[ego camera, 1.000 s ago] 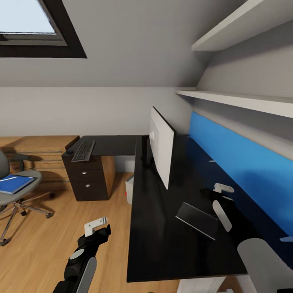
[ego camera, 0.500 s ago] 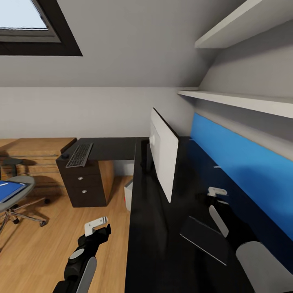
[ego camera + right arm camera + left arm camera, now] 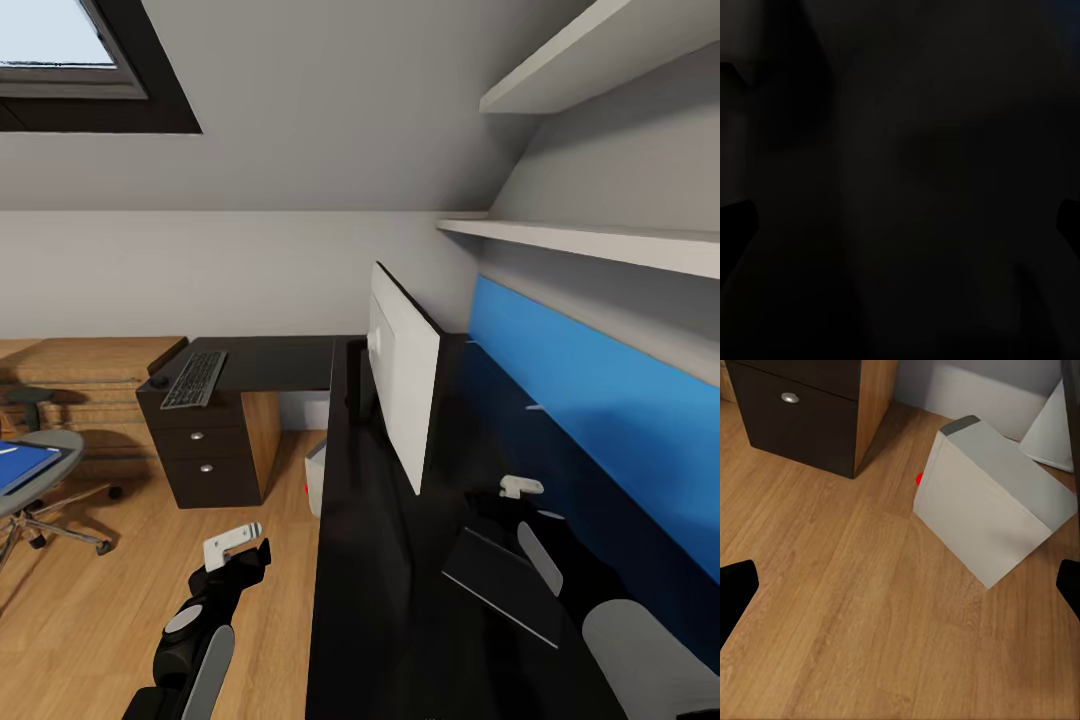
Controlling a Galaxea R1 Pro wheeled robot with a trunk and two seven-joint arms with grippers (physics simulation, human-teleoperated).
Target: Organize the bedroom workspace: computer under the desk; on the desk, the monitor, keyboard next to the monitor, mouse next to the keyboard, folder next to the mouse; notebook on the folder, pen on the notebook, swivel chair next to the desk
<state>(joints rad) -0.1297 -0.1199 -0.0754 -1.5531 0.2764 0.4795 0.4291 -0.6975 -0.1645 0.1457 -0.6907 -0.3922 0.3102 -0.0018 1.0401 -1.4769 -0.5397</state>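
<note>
Black desk (image 3: 400,600), monitor (image 3: 400,385) edge-on, swivel chair (image 3: 30,480) cut off left

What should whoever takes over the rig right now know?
Left gripper: open, empty, over the floor near the computer.
Right gripper: open, empty, above the desk.
Done: monitor stands on the desk; the computer sits on the floor at the desk's edge.
Left: keyboard lies on the far wing above the drawers, away from the monitor, with a small dark thing, probably the mouse, beside it. Folder is on the swivel chair, which is away from the desk.
A dark flat item lies by the right arm; cannot tell what.
</note>
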